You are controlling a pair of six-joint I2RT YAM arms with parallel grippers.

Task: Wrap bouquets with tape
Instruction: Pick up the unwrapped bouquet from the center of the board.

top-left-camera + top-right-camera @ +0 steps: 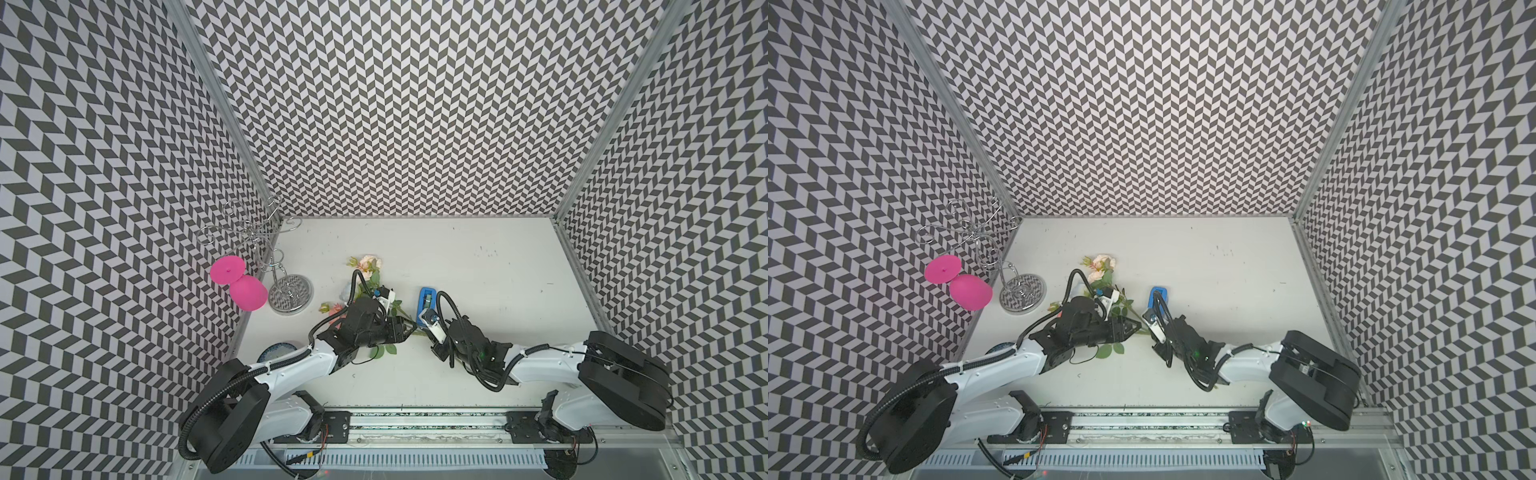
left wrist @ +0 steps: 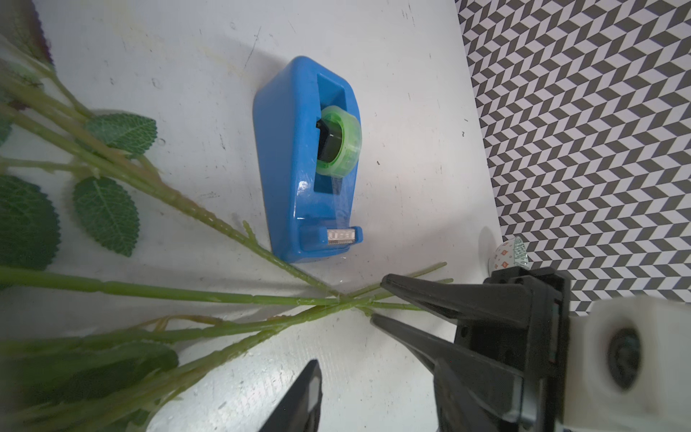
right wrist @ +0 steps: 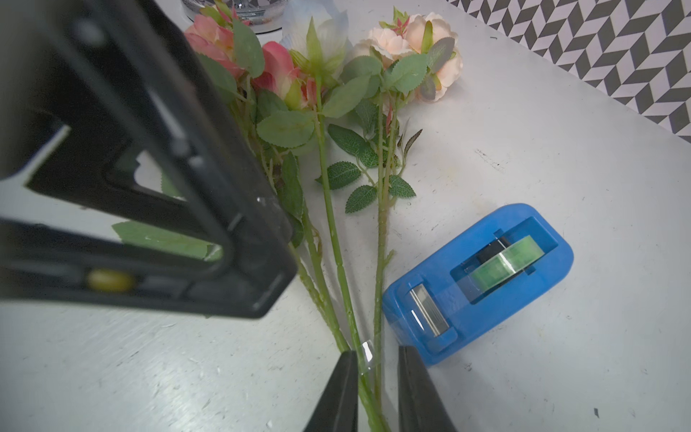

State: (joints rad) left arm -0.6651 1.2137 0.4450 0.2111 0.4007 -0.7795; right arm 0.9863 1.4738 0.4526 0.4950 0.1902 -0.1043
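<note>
Right tool [image 3: 377,351] straddles the cut ends of the bouquets [image 3: 331,209], jaws a little apart, not clamped. Note that they lie on the counter [image 3: 561,149], long axis running away toward the blooms [image 3: 411,41]. Tape dispenser [image 3: 501,310] sits just beside those ends, nearer your right arm. Left tool [image 1: 410,328]: open, holding nothing.

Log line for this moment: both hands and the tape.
left hand: open over bouquets | right hand: open, straddling stem ends | tape strip: on stems | tape dispenser: beside stems, untouched
</note>
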